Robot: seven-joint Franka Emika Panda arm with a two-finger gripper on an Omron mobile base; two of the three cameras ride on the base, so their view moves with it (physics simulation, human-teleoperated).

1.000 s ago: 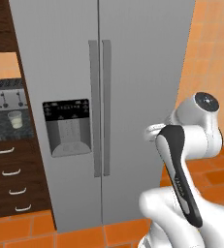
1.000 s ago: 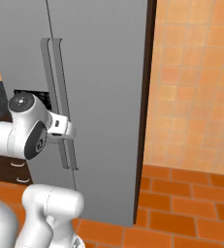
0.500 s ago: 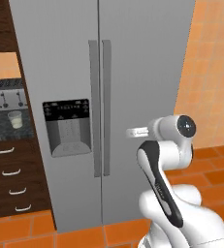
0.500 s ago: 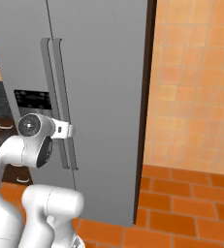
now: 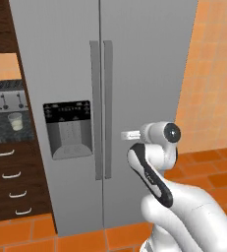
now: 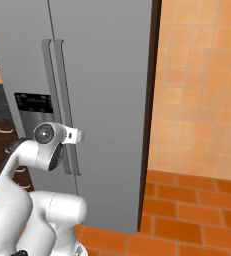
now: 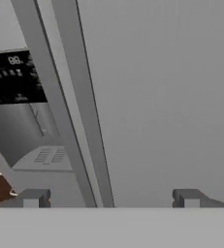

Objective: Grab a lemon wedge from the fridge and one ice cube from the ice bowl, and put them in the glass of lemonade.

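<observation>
Since the earlier frame the arm has dropped lower and its hand now points at the fridge doors. The fingers stand fully open and hold nothing. To open well, they should straddle the right door's handle squarely before closing.

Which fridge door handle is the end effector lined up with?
The right-door handle, the one farther from the black dispenser panel. It runs up between the open end effector fingertips.
</observation>
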